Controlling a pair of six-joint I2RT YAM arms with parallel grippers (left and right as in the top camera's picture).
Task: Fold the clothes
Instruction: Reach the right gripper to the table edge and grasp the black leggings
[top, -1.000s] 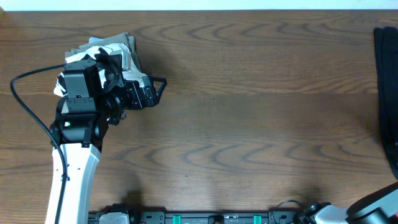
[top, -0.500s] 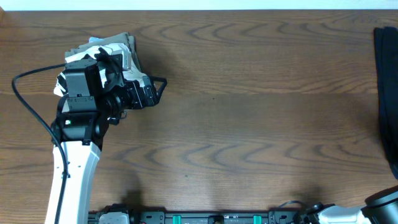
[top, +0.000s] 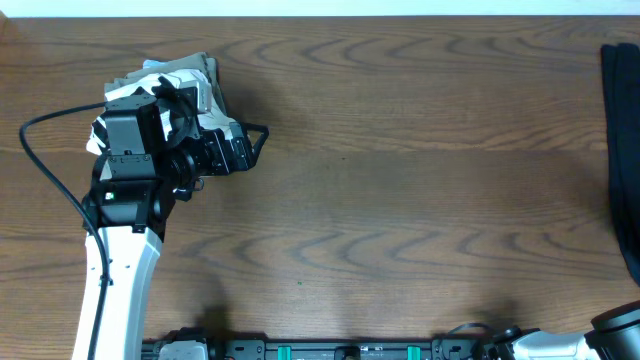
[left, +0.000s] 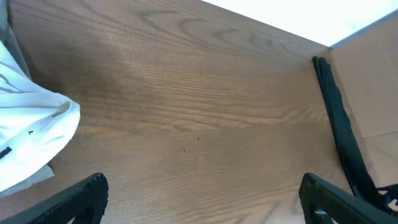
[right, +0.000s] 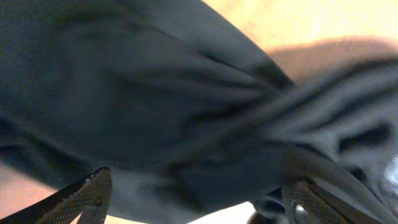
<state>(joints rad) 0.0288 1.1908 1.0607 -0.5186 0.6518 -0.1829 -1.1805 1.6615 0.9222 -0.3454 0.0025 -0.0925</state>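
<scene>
The black pants (top: 622, 150) lie at the table's far right edge, partly out of the overhead view; their waistband does not show. They also show as a dark strip in the left wrist view (left: 339, 134). In the right wrist view black cloth (right: 186, 93) fills the frame, close in front of my right gripper (right: 199, 208), whose fingers are spread wide around the cloth's lower fold. My left gripper (top: 256, 146) is open and empty over bare table at the left, far from the pants; it also shows in the left wrist view (left: 202, 205).
A pile with a white lettered shirt (top: 150, 95) and a khaki garment (top: 190, 68) lies at the back left under my left arm; the white shirt also shows in the left wrist view (left: 28, 140). A cardboard box (left: 373, 81) stands behind the pants. The wooden table (top: 400, 200) spans the middle.
My right arm at the bottom right corner has slid further out of the overhead view. The left arm and the garments have not moved.
</scene>
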